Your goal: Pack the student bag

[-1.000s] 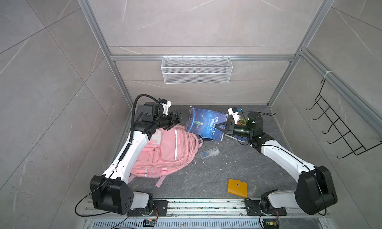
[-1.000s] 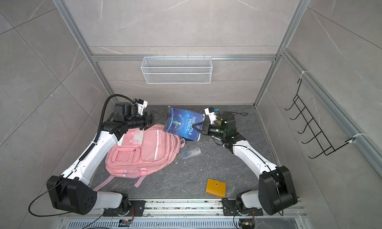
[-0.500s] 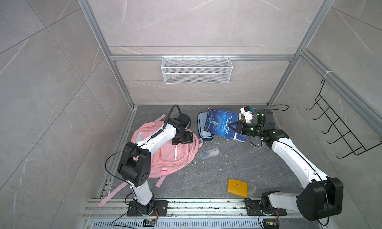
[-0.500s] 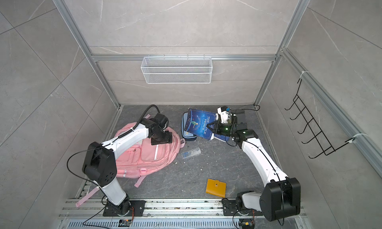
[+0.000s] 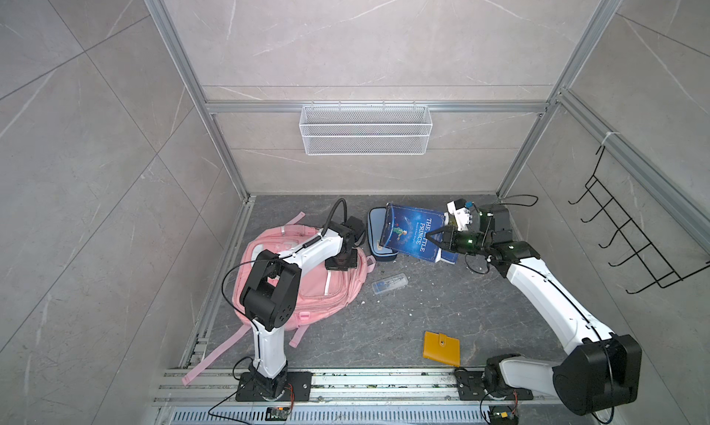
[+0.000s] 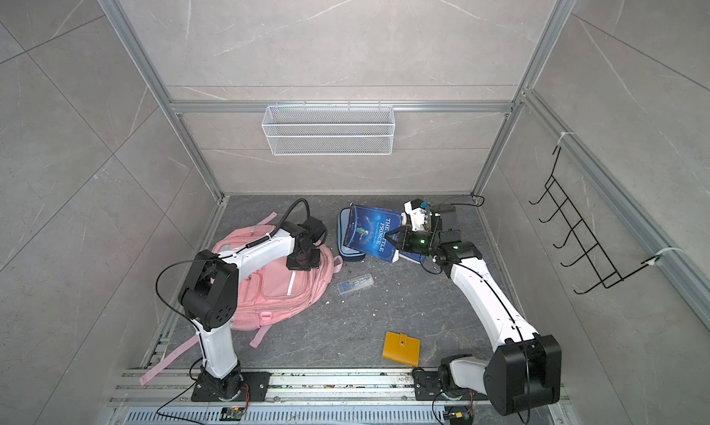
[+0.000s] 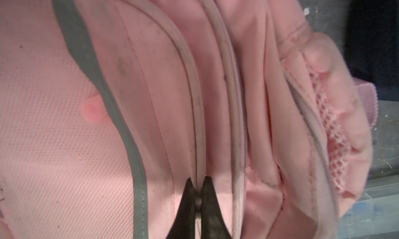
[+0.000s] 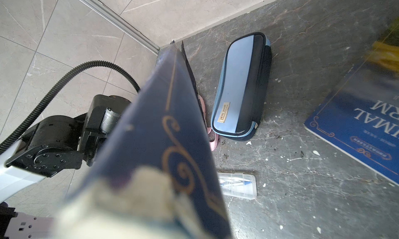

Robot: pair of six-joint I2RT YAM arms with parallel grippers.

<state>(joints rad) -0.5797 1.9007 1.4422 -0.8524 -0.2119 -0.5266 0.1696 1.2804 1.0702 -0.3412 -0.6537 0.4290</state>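
The pink student bag [image 5: 326, 292] [image 6: 276, 285] lies flat on the dark floor at the left, straps trailing toward the front rail. My left gripper [image 5: 340, 265] [image 6: 303, 263] points down onto the right part of the bag. In the left wrist view its black jaws [image 7: 198, 181] are shut on the bag's white piping [image 7: 195, 119]. My right gripper [image 5: 438, 237] [image 6: 395, 239] is shut on a blue book [image 5: 413, 231] [image 8: 168, 130], held tilted above the floor and over a light-blue and navy pencil case [image 5: 374, 233] [image 8: 239, 86].
A second blue book [image 5: 447, 256] [image 8: 356, 127] lies under the held one. A clear pen box [image 5: 389, 282] [image 8: 237, 185] sits mid-floor, a yellow wallet [image 5: 442, 348] near the front. A wire basket [image 5: 365, 129] hangs on the back wall, a hook rack [image 5: 630, 242] on the right wall.
My left gripper came from behind the bag down onto its right part and shut on the piping. The right gripper carried the book to the right, uncovering the pencil case.
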